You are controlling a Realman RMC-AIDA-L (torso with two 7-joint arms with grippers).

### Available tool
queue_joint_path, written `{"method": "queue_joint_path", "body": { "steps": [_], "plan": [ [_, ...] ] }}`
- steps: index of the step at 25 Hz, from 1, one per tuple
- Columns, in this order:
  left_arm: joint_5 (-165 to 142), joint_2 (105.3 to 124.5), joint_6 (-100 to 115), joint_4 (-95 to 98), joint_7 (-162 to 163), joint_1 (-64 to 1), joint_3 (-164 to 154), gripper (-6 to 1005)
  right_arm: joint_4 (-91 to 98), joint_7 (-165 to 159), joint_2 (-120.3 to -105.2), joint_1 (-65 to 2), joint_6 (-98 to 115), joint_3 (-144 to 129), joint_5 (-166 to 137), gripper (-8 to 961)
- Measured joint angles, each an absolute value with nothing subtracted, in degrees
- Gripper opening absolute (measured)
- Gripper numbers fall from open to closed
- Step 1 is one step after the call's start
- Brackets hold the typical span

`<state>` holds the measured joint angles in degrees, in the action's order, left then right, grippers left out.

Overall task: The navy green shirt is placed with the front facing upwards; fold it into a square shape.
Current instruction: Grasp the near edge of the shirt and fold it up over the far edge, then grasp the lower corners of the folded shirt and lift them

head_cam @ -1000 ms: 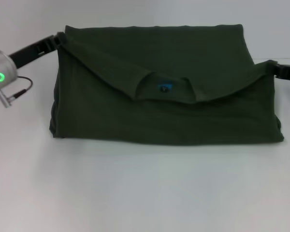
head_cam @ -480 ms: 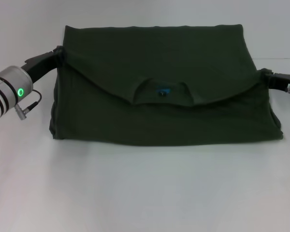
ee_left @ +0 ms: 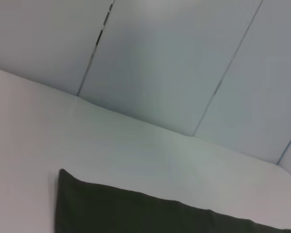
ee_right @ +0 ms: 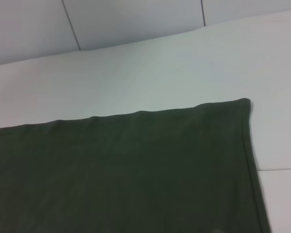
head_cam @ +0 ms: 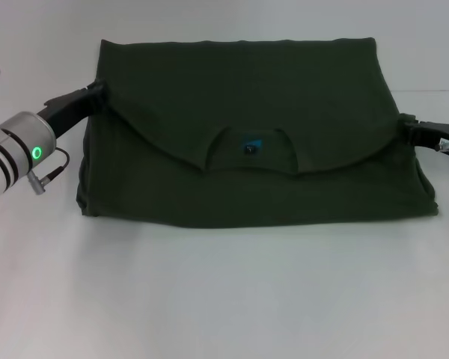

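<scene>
The navy green shirt [head_cam: 254, 75] lies on the white table, folded into a wide rectangle. Its collar half is turned over toward the near side, plain back up, with the small blue neck label [head_cam: 252, 143] showing in the neck opening. My left gripper [head_cam: 99, 91] is shut on the left corner of that flap. At the flap's right corner my right gripper [head_cam: 405, 131] is shut on the cloth too. The left wrist view catches only a far corner of the shirt [ee_left: 136, 213]. In the right wrist view a flat stretch of the shirt [ee_right: 126, 170] and its hem appear.
White table [head_cam: 224, 299] spreads in front of the shirt and on both sides. A pale panelled wall [ee_left: 184, 58] stands behind the table. My left wrist, with its green light [head_cam: 36, 153] and a cable, hangs low at the left edge.
Both grippers have lowered the flap's corners. The collar and its label have moved nearer, and the flap lies flatter.
</scene>
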<state>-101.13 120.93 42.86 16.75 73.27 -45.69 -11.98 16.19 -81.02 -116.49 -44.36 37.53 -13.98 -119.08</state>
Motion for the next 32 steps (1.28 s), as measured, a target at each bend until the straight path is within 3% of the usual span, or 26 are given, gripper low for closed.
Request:
{"method": "queue_joint_path", "body": {
  "steps": [6, 9, 11, 14, 19, 25, 32],
  "plan": [
    [-101.45, 120.76, 43.37, 19.19, 76.84, -44.37, -13.46, 115, 17.09, -81.03, -116.39, -43.64, 39.01, -13.92, -119.08, 116],
    [-101.33, 120.95, 44.07, 22.15, 79.74, -43.04, -14.50, 242, 18.41, -81.19, -116.31, -43.04, 40.28, -13.74, -119.09, 371],
    [-101.13, 121.11, 45.01, 24.21, 81.73, -42.11, -15.23, 326, 20.09, -81.86, -116.41, -42.37, 42.15, -13.65, -119.09, 416],
    [-101.06, 121.18, 46.67, 26.22, 83.80, -40.92, -16.04, 563, 22.75, -84.16, -116.43, -40.98, 46.64, -13.71, -118.19, 483],
    [-101.04, 121.49, 47.71, 28.16, 85.19, -39.87, -16.54, 790, 25.97, -88.07, -115.88, -38.96, 51.87, -13.98, -116.51, 596],
    [-101.80, 121.60, 52.95, 29.85, 86.21, -37.89, -17.76, 787, 30.77, -96.43, -115.18, -36.65, 58.54, -18.51, -118.03, 759],
    [-102.09, 121.92, 63.05, 35.53, 91.07, -31.88, -24.77, 783, 33.91, -107.82, -111.84, -33.00, 69.34, -25.29, -118.44, 756]
  ]
}}
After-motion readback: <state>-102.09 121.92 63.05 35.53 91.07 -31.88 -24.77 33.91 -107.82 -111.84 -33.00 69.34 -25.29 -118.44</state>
